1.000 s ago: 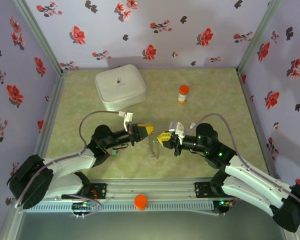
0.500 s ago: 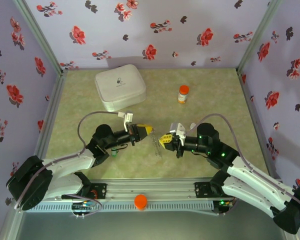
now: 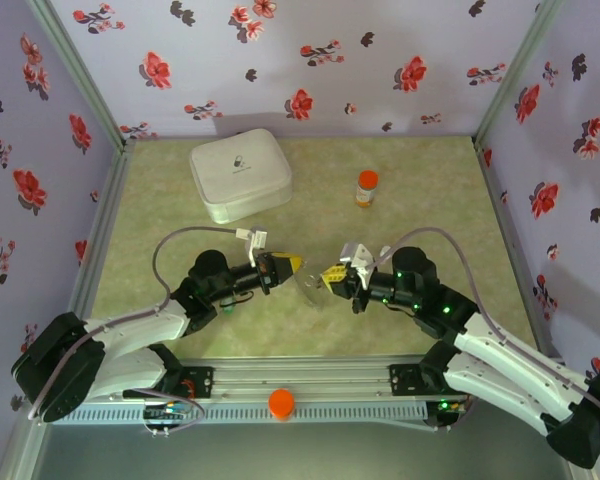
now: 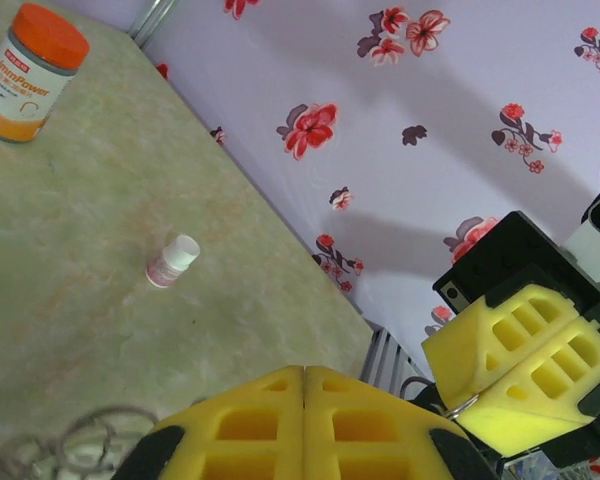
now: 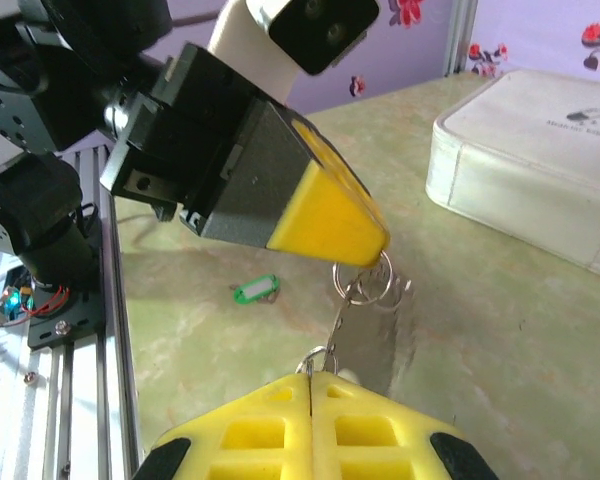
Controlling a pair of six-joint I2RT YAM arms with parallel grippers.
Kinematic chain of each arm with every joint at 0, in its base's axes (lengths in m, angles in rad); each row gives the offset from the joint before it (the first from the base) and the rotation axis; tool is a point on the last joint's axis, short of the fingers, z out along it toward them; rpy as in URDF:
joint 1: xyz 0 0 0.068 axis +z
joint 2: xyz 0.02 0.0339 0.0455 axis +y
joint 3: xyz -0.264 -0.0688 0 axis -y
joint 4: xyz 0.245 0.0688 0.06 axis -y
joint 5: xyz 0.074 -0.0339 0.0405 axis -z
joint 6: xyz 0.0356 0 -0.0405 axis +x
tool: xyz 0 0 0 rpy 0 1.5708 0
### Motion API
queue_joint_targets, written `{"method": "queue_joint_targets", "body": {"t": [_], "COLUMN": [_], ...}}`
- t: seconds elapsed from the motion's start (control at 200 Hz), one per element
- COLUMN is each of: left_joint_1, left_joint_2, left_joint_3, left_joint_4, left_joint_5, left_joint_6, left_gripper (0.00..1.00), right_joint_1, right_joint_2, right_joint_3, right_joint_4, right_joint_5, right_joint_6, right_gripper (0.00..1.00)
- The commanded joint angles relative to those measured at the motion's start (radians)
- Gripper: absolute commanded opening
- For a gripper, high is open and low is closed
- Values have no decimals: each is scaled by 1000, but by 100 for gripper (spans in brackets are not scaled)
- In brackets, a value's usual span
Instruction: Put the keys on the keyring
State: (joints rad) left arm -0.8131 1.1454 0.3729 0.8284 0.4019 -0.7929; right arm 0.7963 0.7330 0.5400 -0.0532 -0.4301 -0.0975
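Bottle [image 3: 366, 187] stands capped, white case [image 3: 240, 174] closed, keyring [image 5: 364, 286] held aloft.

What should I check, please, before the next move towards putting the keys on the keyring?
1. Left end effector shut on the keyring: ok.
2. Right end effector shut on the keyring's other end: ok.
3. Keyring strung between them, off the table: ok.
4. Green key on the keyring: not ok; it lies apart on the table.
5. An end effector free to fetch that key: not ok; both are occupied.
6. Keyring open to take a key: cannot tell.
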Motion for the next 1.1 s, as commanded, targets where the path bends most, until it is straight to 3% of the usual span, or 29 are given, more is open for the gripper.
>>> {"method": "queue_joint_targets", "body": {"t": [0.0,0.105,0.265,0.58,0.96,1.095], "left_joint_1": [5,3,3,3,3,3], "left_joint_2": [-18,-22,-39,-78,-122,-124], "left_joint_3": [0,-6,-12,-45,-43,-40], "left_joint_4": [18,20,28,56,-26,-47], "left_joint_5": [-3,-12,-30,-116,-205,-232], "left_joint_6": [31,39,73,122,141,139], "left_gripper": [0,0,0,0,0,0], "right_joint_1": [4,4,3,-3,-41,-62], "right_joint_2": [42,76,176,407,648,648], "right_joint_3": [31,36,82,103,136,146], "right_joint_4": [-21,-21,-197,-311,-288,-292], "right_joint_5": [-2,94,284,290,258,245], "right_joint_6": [14,60,156,503,594,594], "right_gripper": [0,0,0,0,0,27]}}
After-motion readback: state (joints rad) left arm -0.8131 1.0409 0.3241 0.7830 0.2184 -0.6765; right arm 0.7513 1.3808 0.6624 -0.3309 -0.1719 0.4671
